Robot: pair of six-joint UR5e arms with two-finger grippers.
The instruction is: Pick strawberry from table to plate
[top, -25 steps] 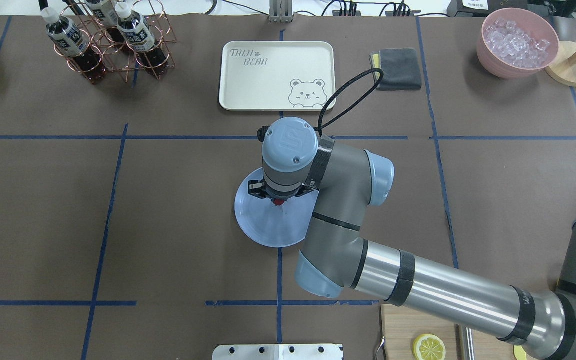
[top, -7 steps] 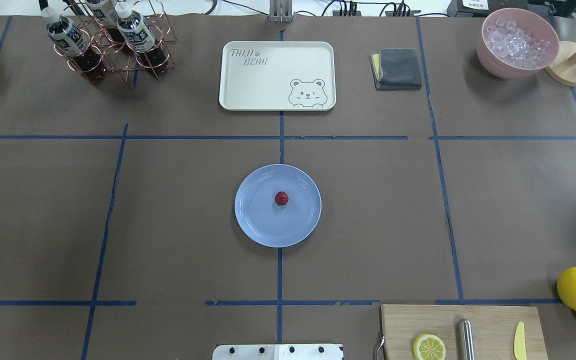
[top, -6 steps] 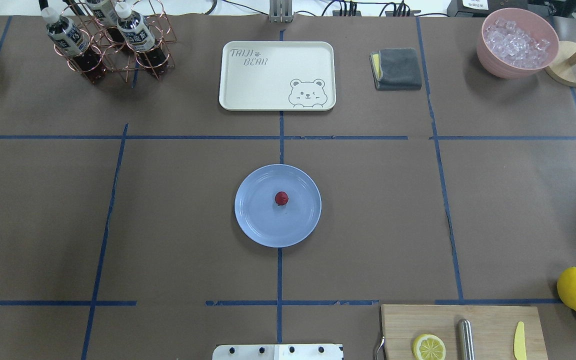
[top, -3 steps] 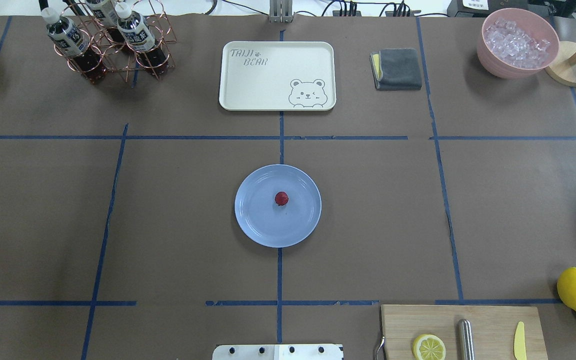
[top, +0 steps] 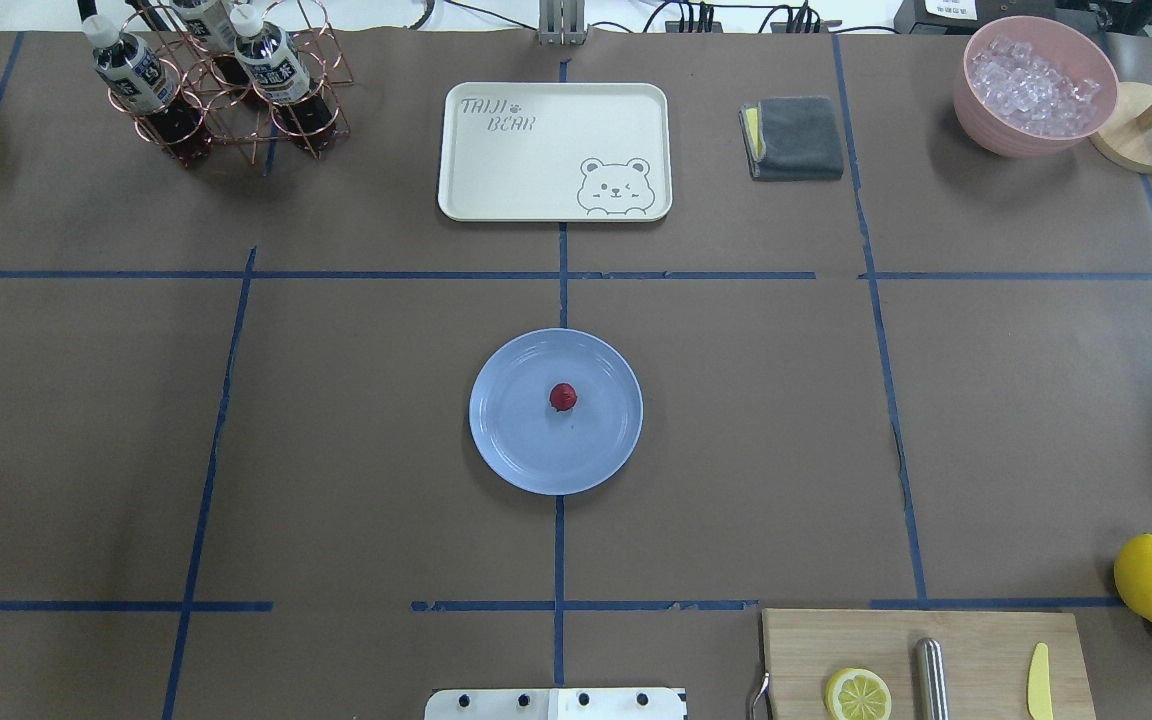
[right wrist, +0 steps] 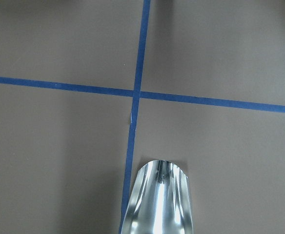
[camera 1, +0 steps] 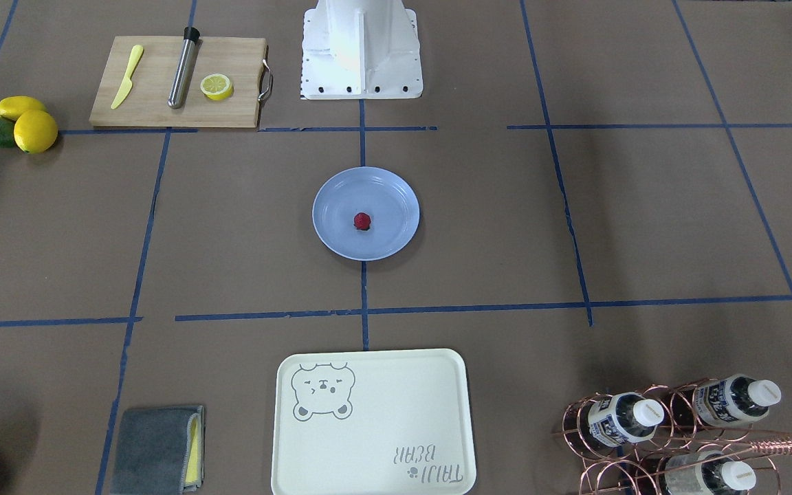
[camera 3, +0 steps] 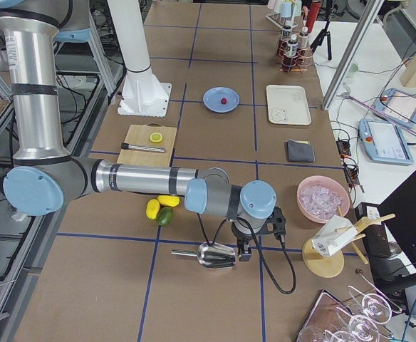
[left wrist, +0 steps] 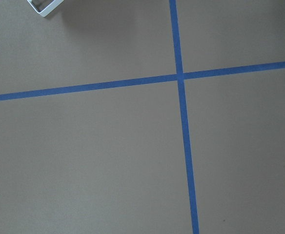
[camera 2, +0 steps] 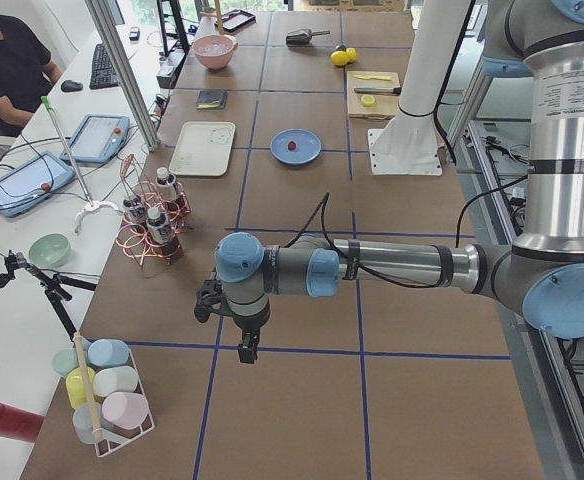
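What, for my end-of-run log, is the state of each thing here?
strawberry: lying on the plate, ungripped
plate: flat on the table, holding the strawberry
left gripper: over bare table, open or shut unclear
right gripper: near a metal scoop, open or shut unclear
bottles: capped, upright

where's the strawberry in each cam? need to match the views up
Exterior front-facing: strawberry at picture centre, near the middle of the blue plate.
Overhead exterior: picture centre, on the plate.
Exterior left: upper middle, far away, on the plate.
Exterior right: upper middle, far away, on the plate.
Left wrist-mounted: not in it.
Right wrist-mounted: not in it.
Shared landmark: the cream bear tray, beyond the plate from the robot's base.
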